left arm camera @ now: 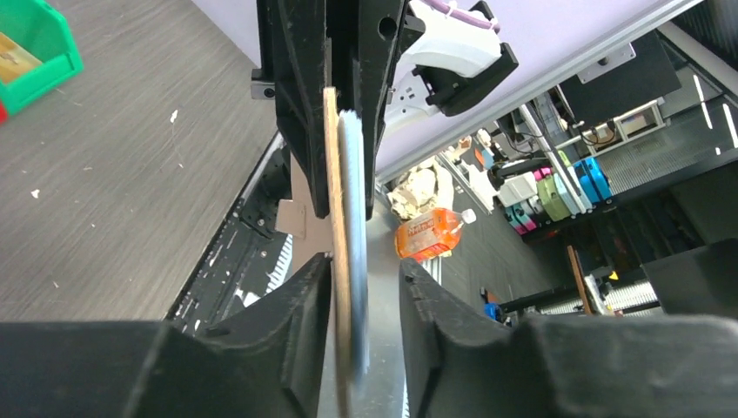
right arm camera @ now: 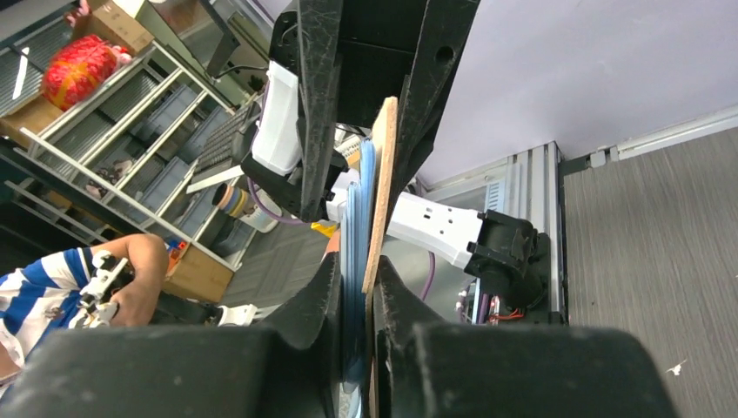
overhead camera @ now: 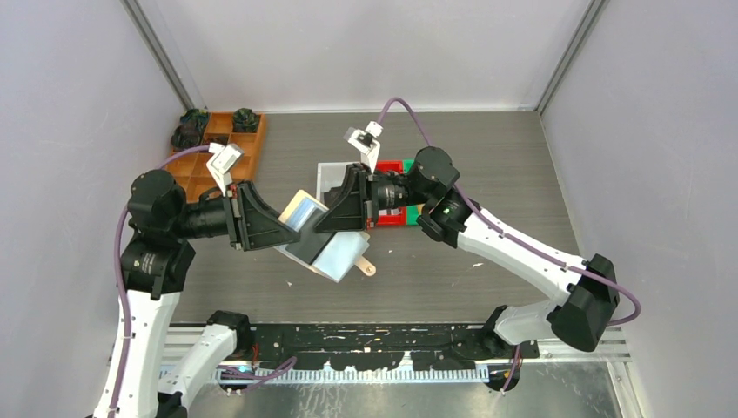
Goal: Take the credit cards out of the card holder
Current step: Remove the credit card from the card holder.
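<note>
Table [overhead camera: 487,148]: grey wood-grain.
card holder [overhead camera: 335,252]: tan, edge-on, blue inside showing.
right gripper [right arm camera: 357,266]: clamped on it.
left gripper [left arm camera: 365,264]: slightly parted, 9 o'clock.

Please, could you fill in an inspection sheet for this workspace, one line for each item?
Surface: grey table, a few white specks on it.
Job's things: wallet held up off the table between both tools; no loose cards seen.
Clutter: white bin, red bin and green bin mid-table; brown tray at the far left.
Grippers: left tool open, with a gap beside the wallet; right tool shut on the wallet.
Cables: a purple cable along the left arm, another along the right arm.
Surroundings: grey walls; beyond them shelves, an orange bottle and a person.
</note>
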{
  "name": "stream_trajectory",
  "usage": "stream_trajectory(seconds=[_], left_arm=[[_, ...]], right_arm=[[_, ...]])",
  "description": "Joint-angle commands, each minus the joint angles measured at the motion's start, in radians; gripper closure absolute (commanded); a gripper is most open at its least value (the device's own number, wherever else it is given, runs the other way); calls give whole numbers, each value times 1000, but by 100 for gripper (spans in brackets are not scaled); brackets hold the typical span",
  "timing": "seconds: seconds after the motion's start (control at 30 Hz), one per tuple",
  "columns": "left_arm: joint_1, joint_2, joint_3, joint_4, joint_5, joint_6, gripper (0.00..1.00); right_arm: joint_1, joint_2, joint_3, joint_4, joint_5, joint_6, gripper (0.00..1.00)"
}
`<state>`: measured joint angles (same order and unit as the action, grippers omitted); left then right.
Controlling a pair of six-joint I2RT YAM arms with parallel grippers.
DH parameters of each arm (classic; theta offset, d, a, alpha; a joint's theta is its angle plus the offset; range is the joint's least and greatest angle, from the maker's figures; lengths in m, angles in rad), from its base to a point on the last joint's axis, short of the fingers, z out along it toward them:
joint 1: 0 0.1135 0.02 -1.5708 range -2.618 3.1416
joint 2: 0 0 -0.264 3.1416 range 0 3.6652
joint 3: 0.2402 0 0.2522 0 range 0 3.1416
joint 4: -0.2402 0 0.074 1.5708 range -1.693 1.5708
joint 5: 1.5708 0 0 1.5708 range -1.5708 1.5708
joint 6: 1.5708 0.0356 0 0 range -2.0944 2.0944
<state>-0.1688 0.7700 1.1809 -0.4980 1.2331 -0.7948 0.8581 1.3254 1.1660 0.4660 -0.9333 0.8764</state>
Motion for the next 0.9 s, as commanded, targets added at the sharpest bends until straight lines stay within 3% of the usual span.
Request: stream_trajectory(seconds=[0.0,0.2,0.37,0.5,0.67,0.7,0.77,0.87], left_arm=[[-1,6,-21,3,55,25,61],[-2,21,-36,-13,133,67,58],[-1,55,17,-228,135,284,63],[-1,72,25,-235,120,292,75],[-2,54,-9,-147,103,217,85],[-3,52,-13,-132,101,205,87],[-2,50,-12,-124,91,203,91],[-2,53,1,-156,50,239,97]], right_arm=[[14,-2,88,-46,-37,-21,99],[24,29,189,-273,-75,-150,99],[33,60,244,-356,-93,-201,99],[48,75,253,-344,-79,-198,97],[50,72,225,-187,-67,-109,91],[50,72,228,-187,-67,-107,87],[48,65,230,-196,-52,-113,65],[16,19,236,-292,89,-159,50]])
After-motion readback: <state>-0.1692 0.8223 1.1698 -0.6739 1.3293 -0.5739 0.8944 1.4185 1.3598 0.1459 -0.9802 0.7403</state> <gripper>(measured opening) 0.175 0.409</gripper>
